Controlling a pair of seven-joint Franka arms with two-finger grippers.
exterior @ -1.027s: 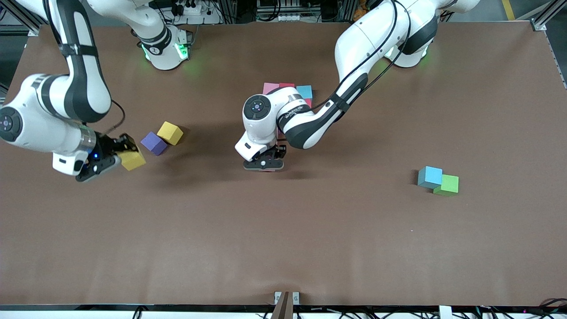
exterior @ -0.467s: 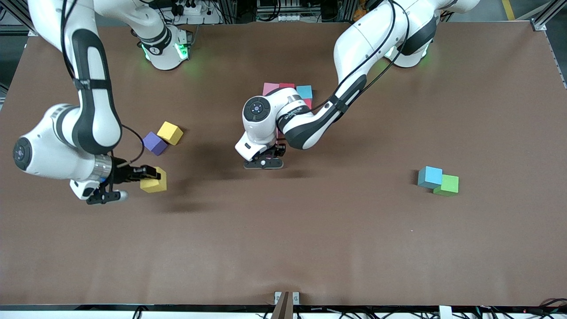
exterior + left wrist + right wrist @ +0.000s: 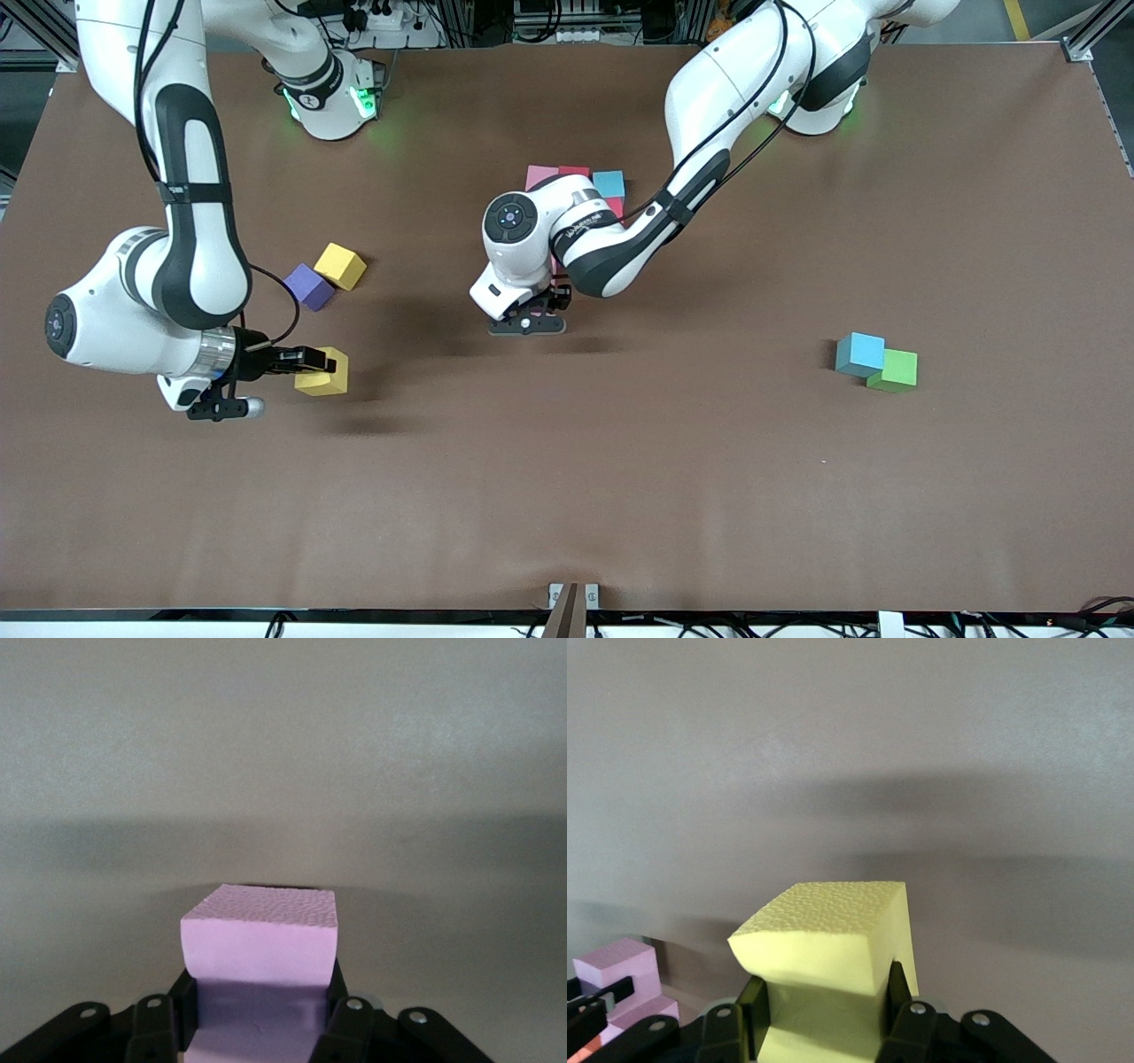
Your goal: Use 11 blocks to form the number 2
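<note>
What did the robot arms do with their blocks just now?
The right claw carried its yellow block away from the purple block and the other yellow block, toward the front camera and the table's middle. The left claw stayed put, shut on a pink block. The loose blocks did not move.

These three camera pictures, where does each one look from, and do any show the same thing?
Front view: high across the table, facing both arms; right end effector holds a yellow block.
Left wrist view: on the left arm's wrist, looking past its fingers at a pink block they clamp.
Right wrist view: on the right wrist, looking at the yellow block between its fingers.
Shared: front and right wrist views both show the held yellow block.
</note>
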